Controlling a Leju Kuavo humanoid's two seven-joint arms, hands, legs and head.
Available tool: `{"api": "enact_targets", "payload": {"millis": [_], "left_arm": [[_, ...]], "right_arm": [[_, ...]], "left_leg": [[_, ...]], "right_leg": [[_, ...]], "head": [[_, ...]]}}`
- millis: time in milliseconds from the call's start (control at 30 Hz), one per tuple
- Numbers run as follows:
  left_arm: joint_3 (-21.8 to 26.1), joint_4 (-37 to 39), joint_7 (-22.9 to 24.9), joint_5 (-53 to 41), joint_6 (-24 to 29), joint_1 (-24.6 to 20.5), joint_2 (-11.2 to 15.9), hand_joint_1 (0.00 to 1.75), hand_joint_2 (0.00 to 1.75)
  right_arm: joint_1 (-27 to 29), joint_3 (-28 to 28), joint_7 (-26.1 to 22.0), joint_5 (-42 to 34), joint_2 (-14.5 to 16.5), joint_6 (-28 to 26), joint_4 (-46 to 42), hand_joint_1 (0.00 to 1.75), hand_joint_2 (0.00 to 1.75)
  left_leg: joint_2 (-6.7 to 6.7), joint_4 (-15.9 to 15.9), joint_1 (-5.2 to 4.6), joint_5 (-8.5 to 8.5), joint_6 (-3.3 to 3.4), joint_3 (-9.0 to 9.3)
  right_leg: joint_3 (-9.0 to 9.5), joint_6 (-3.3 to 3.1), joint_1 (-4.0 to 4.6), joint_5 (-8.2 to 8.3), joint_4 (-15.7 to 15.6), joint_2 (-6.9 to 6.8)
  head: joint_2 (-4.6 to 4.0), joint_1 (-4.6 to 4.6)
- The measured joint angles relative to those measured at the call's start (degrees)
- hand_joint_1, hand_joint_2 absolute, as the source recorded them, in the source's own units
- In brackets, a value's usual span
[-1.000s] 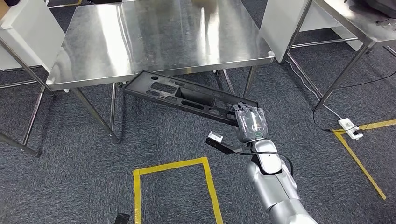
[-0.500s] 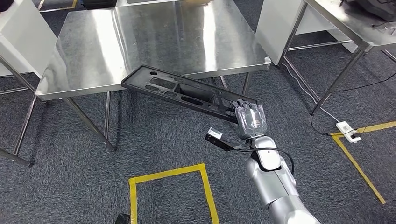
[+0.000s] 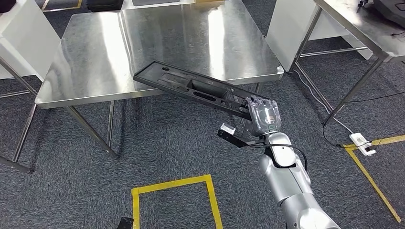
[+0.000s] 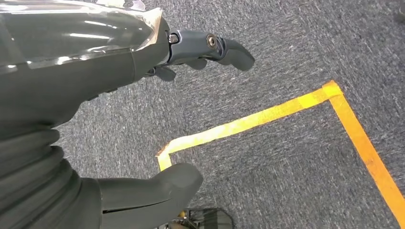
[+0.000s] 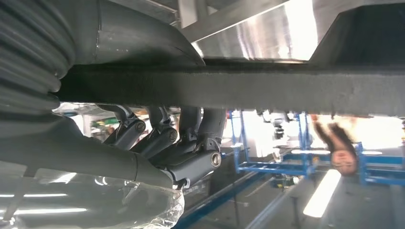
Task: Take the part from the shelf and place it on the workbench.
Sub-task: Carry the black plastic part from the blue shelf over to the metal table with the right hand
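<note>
Steel makes up the surface [image 3: 119, 52], a square table on thin legs standing on grey carpet [image 3: 157, 143]. Left of it a white panel [image 3: 24, 33] leans beside another metal frame. On the floor nearer the robot, yellow tape [image 3: 172, 183] marks three sides of a box. The left hand [image 4: 143, 52] hangs over that carpet and tape in its wrist view, thumb and fingers apart with nothing between them.

Moving right, the part [image 3: 191, 86], a long black plastic panel with slots and a recessed trough, slants upward from the right hand toward the surface; its far end lies over the front edge of the steel top, though whether it touches the top cannot be told. The near end is gripped by the right hand [image 3: 264, 117], whose fingers [image 5: 191, 152] curl under the panel's edge in the wrist view, thumb on the opposite face. A small black bracket with a white tip [image 3: 229, 131] juts from that wrist.

Farther right stand a white cabinet [image 3: 291, 28], a second steel table [image 3: 363, 28], a black cable and a white power strip [image 3: 360, 141] on the carpet.
</note>
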Motion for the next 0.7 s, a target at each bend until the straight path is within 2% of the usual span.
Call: {"api": "enact_targets", "payload": {"millis": [67, 100, 133, 200, 233, 267, 300, 367, 400, 433, 467, 533, 600, 633, 700], "left_arm": [[0.01, -0.02, 0.0, -0.07, -0.01, -0.04, 0.05, 0.0, 1.75], [0.01, -0.03, 0.0, -0.11, -0.01, -0.08, 0.08, 0.0, 1.75], [0.01, -0.04, 0.0, -0.16, -0.02, -0.09, 0.09, 0.0, 1.75], [0.02, -0.04, 0.01, -0.22, -0.04, -0.1, 0.09, 0.0, 1.75], [0.02, -0.03, 0.02, -0.25, -0.06, -0.08, 0.1, 0.0, 1.75], [0.03, -0.03, 0.03, -0.27, -0.07, -0.07, 0.1, 0.0, 1.75], [0.03, -0.03, 0.04, -0.31, -0.08, -0.06, 0.13, 0.0, 1.75], [0.03, -0.03, 0.04, -0.39, -0.11, -0.08, 0.21, 0.0, 1.75], [0.03, -0.03, 0.04, -0.43, -0.15, -0.12, 0.26, 0.0, 1.75], [0.03, -0.02, 0.04, -0.46, -0.2, -0.17, 0.3, 0.0, 1.75], [0.03, -0.02, 0.04, -0.51, -0.25, -0.22, 0.32, 0.0, 1.75], [0.04, -0.02, 0.05, -0.6, -0.31, -0.28, 0.34, 0.0, 1.75], [0.05, -0.03, 0.05, -0.69, -0.32, -0.34, 0.34, 0.0, 1.75], [0.06, -0.04, 0.06, -0.73, -0.34, -0.42, 0.33, 0.0, 1.75], [0.06, -0.04, 0.07, -0.75, -0.4, -0.56, 0.3, 0.0, 1.75]], "right_arm": [[-0.83, -0.19, -0.07, -0.04, -0.08, 0.05, 0.33, 1.75, 1.75], [-1.16, -0.23, -0.19, -0.08, -0.08, 0.05, 0.5, 1.75, 1.75], [-1.44, -0.24, -0.39, -0.18, -0.08, 0.04, 0.72, 1.75, 1.75], [-1.84, -0.27, -0.98, -0.61, -0.08, -0.05, 1.33, 1.75, 1.75], [-1.94, -0.29, -1.27, -0.85, -0.11, -0.11, 1.68, 1.75, 1.75], [-1.97, -0.31, -1.52, -1.06, -0.15, -0.19, 2.04, 1.75, 1.75], [-1.98, -0.32, -1.69, -1.19, -0.19, -0.29, 2.37, 1.75, 1.75], [-2.08, -0.33, -1.87, -1.33, -0.24, -0.57, 2.9, 1.75, 1.75], [-2.21, -0.35, -1.88, -1.39, -0.26, -0.76, 3.09, 1.75, 1.75], [-2.36, -0.37, -1.87, -1.46, -0.29, -0.91, 3.28, 1.75, 1.75], [-2.49, -0.41, -1.87, -1.53, -0.34, -1.03, 3.48, 1.75, 1.75], [-2.65, -0.45, -1.86, -1.63, -0.38, -1.11, 3.74, 1.75, 1.75], [-2.79, -0.47, -1.87, -1.66, -0.46, -1.18, 3.92, 1.75, 1.75], [-2.86, -0.49, -1.87, -1.69, -0.52, -1.22, 4.03, 1.75, 1.75], [-2.93, -0.62, -1.81, -1.8, -0.68, -1.32, 4.38, 1.75, 1.75]], "left_leg": [[0.13, 1.14, 0.27, -0.94, -0.68, -0.39], [0.19, 3.16, 0.41, -2.01, -1.06, -1.36], [0.24, 6.41, 0.58, -3.43, -1.42, -3.11], [0.32, 14.17, 0.88, -6.07, -1.94, -7.91], [0.35, 16.62, 0.99, -6.21, -2.07, -9.86], [0.38, 16.87, 1.08, -5.08, -2.11, -10.78], [0.4, 14.76, 1.14, -2.8, -2.04, -10.47], [0.41, 6.96, 1.14, 2.29, -1.63, -7.49], [0.41, 3.53, 1.01, 3.71, -1.33, -5.87], [0.4, 1.56, 0.82, 4.17, -1.01, -4.85], [0.39, 0.7, 0.6, 3.96, -0.65, -4.31], [0.38, 0.17, 0.49, 3.76, 0.1, -3.84], [0.39, -0.85, 0.63, 3.82, 0.84, -2.75], [0.41, -1.26, 0.73, 3.78, 1.16, -2.2], [0.35, -1.34, 0.58, 3.29, 1.58, -1.62]], "right_leg": [[0.5, -0.88, -0.3, -0.33, -0.12, 0.1], [0.84, -1.3, -0.51, -0.51, -0.2, 0.15], [1.14, -1.69, -0.51, -0.74, -0.22, 0.17], [1.61, -2.14, -0.38, -1.27, -0.21, 0.18], [1.9, -2.19, -0.32, -1.56, -0.2, 0.19], [2.3, -2.14, -0.29, -1.89, -0.2, 0.22], [2.81, -2.02, -0.29, -2.25, -0.2, 0.26], [3.88, -1.67, -0.21, -3.01, -0.24, 0.34], [4.2, -1.41, -0.04, -3.35, -0.27, 0.38], [4.34, -1.11, 0.08, -3.6, -0.31, 0.39], [4.4, -0.78, 0.17, -3.81, -0.4, 0.41], [4.45, -0.11, 0.2, -4.09, -0.61, 0.38], [3.38, 0.17, 0.29, -5.01, 1.6, 0.28], [1.72, 0.06, 0.33, -5.95, 4.56, 0.24], [-3.35, -0.18, 0.32, -8.16, 12.79, 0.22]], "head": [[0.0, -0.13], [0.0, -0.31], [0.0, -0.48], [0.0, -0.71], [0.0, -0.71], [0.0, -0.71], [0.0, -0.71], [0.0, -0.72], [0.0, -0.71], [0.0, -0.71], [0.0, -0.69], [0.0, -0.67], [0.0, -0.5], [0.0, -0.39], [0.0, -0.24]]}}
